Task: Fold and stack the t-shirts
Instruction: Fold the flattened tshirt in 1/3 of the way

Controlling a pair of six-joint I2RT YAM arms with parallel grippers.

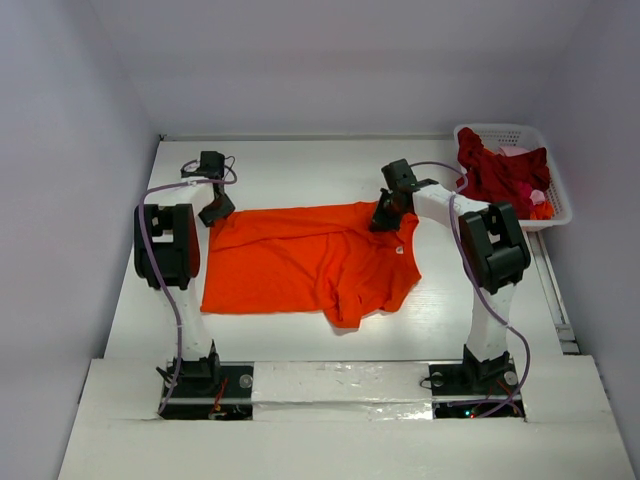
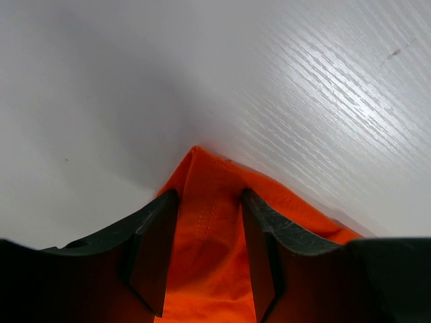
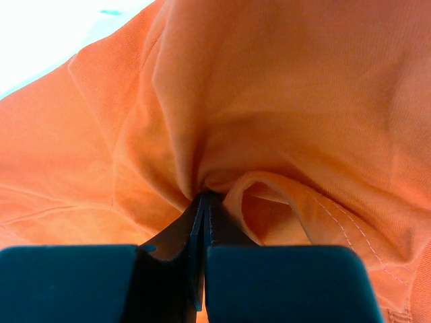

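Note:
The bright orange t-shirt (image 1: 300, 262) lies spread on the white table, its near right part rumpled, with a small white tag (image 1: 398, 250) near its right edge. My left gripper (image 1: 216, 208) is at the shirt's far left corner. In the left wrist view its fingers (image 2: 161, 235) stand apart, with the orange corner (image 2: 209, 229) lying between them. My right gripper (image 1: 384, 216) is at the shirt's far right edge. In the right wrist view it (image 3: 204, 196) is shut on a pinched fold of orange cloth (image 3: 269, 101). Dark red t-shirts (image 1: 500, 170) lie in the basket.
A white plastic lattice basket (image 1: 560, 192) stands at the far right corner of the table and also holds some pink and orange cloth. White walls enclose the table on the left, back and right. The arm bases are at the near edge.

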